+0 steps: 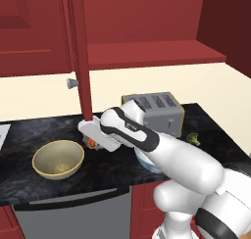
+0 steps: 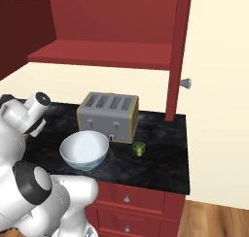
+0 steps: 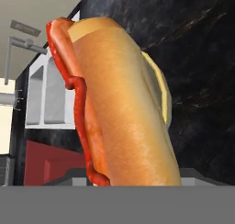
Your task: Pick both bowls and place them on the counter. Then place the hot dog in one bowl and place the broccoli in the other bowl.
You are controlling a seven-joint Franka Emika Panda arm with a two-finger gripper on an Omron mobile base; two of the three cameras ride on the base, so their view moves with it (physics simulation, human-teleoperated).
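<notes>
The counter (image 1: pixel 29 130) is a black marble-look top with faint golden veins, running under a red shelf (image 2: pixel 107 54). A red cabinet door (image 1: pixel 81 52) stands open above it, its grey knob (image 1: pixel 72 83) facing left in the left base view.

A grey toaster (image 2: pixel 108 116) sits at the back of the counter. The white arm (image 1: pixel 171 155) reaches from the lower right of the left base view toward the counter's middle.

The tan bowl (image 1: pixel 58 158) rests upright on the counter, left of the hand. The white bowl (image 2: pixel 84 149) rests upright in front of the toaster; in the left base view the forearm covers most of it.

The gripper (image 1: pixel 92 142) is low over the counter, just right of the tan bowl's rim. The hot dog (image 3: pixel 119 108) sits close before the hand camera, bun and red sausage upright; a glimpse of it shows at the hand (image 1: pixel 91 143). The jaws appear to pinch it, though the fingertips are hidden.

The broccoli (image 2: pixel 139 148) lies on the counter, right of the white bowl, near the toaster's corner.
</notes>
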